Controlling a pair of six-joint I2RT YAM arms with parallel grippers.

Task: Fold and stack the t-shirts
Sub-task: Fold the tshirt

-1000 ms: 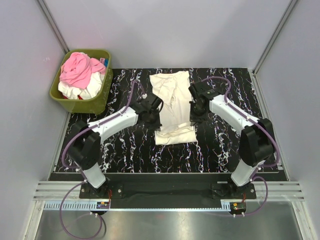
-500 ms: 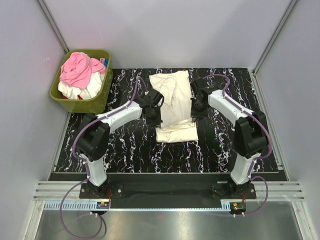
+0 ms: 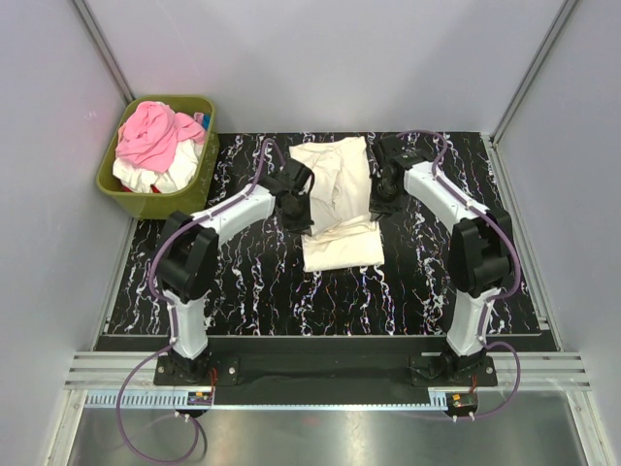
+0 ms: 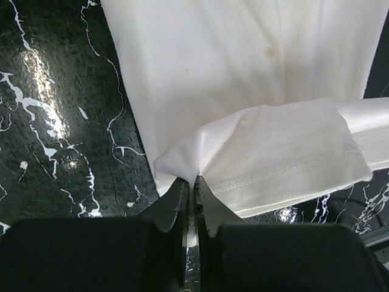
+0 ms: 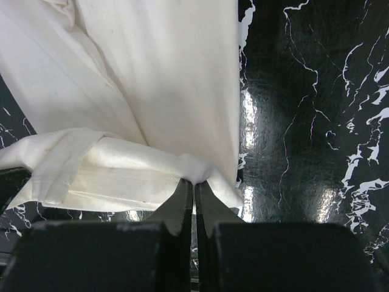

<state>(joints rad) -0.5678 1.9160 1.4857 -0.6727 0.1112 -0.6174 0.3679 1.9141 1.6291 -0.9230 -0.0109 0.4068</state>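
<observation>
Both left gripper (image 4: 188,182) and right gripper (image 5: 194,185) are clamping the shirt (image 3: 335,180) mid-frame, seemingly mid-fold; next, laying the hem flat.

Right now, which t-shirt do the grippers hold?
The cream off-white cotton t-shirt on the black marbled table; the pink t-shirt and white t-shirt lie in the olive-green plastic basket.

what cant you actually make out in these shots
- Top view: how many shirts sit in the basket; they're bunched together.
- Top view: left tool and right tool tips, hidden under their wrists.
- Wrist views: the cream t-shirt runs off the frame edges; its full outline is cut off.
</observation>
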